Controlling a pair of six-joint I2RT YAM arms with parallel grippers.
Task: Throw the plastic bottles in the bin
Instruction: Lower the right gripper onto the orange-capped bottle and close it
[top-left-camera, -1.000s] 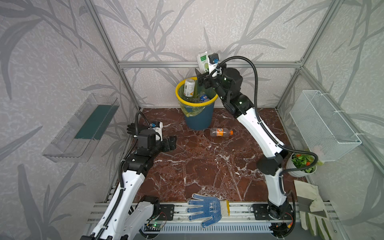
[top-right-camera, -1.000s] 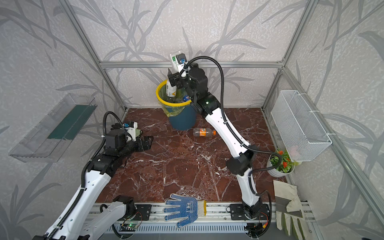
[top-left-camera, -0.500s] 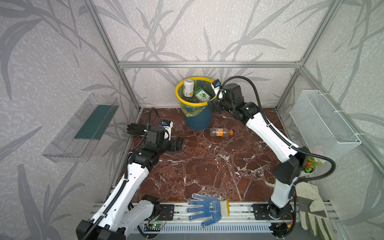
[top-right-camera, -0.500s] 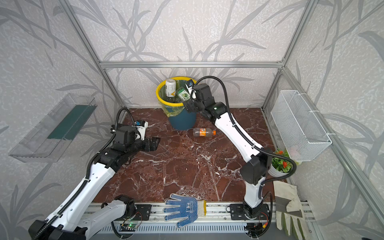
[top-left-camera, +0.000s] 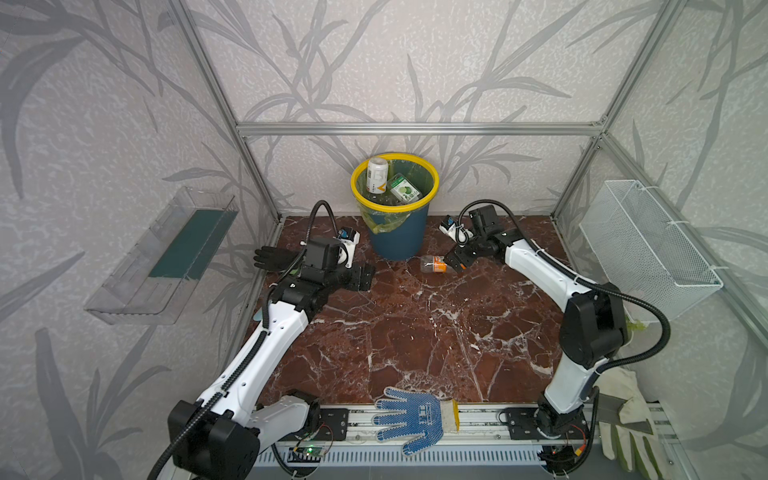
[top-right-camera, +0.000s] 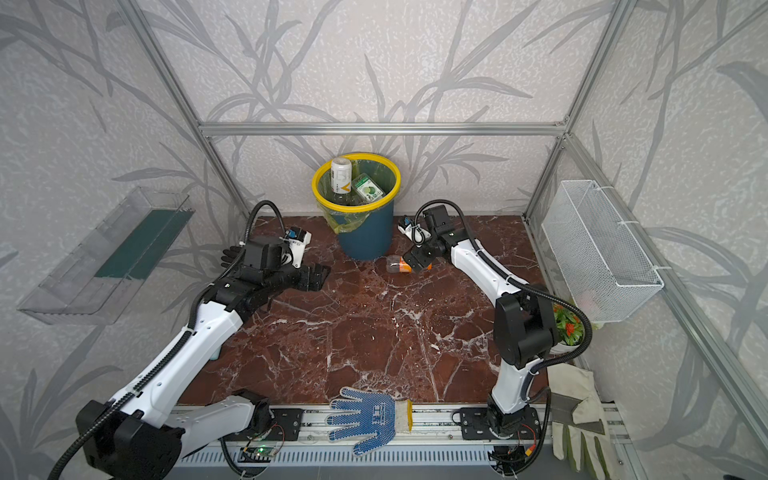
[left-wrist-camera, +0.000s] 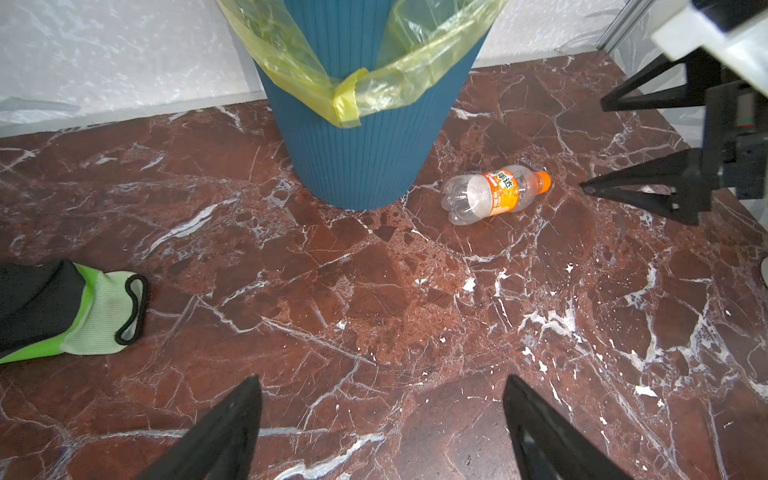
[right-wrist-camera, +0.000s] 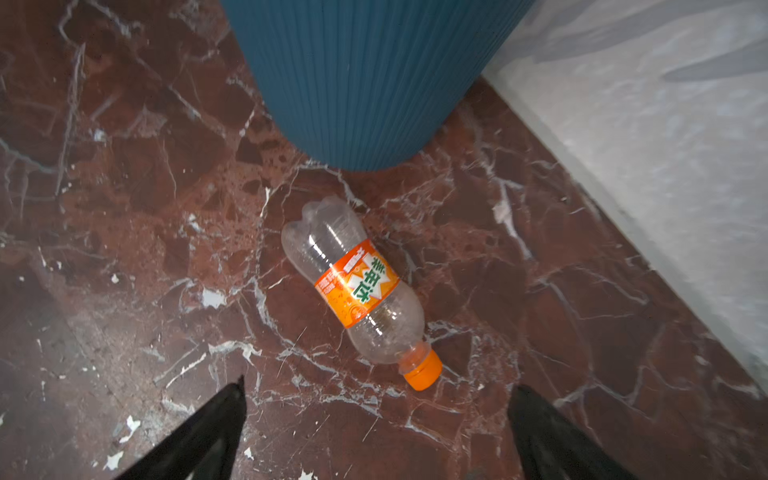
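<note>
The bin (top-left-camera: 395, 239) (top-right-camera: 365, 237), dark blue with a yellow rim and liner bag, stands at the back wall. A white-labelled (top-left-camera: 377, 174) plastic bottle and a green-labelled (top-left-camera: 404, 190) pack are in it. A clear bottle with an orange label and cap (top-left-camera: 432, 264) (top-right-camera: 396, 264) (left-wrist-camera: 494, 193) (right-wrist-camera: 357, 286) lies on the floor beside the bin's base. My right gripper (top-left-camera: 454, 262) (right-wrist-camera: 378, 384) (left-wrist-camera: 592, 147) hovers open just behind its cap, touching nothing. My left gripper (top-left-camera: 362, 276) (left-wrist-camera: 383, 378) is open and empty, left of the bin.
A black-and-green glove (top-left-camera: 272, 257) (left-wrist-camera: 62, 311) lies by the left wall. A blue glove (top-left-camera: 409, 417) and a white glove (top-left-camera: 623, 428) lie at the front rail. A wire basket (top-left-camera: 648, 245) hangs right, a clear tray (top-left-camera: 166, 257) left, a plant pot (top-right-camera: 569, 328) sits behind the right arm.
The green-labelled pack has left my right gripper and dropped into the bin. The right arm has come down from above the bin to the floor bottle. The left arm has reached forward.
</note>
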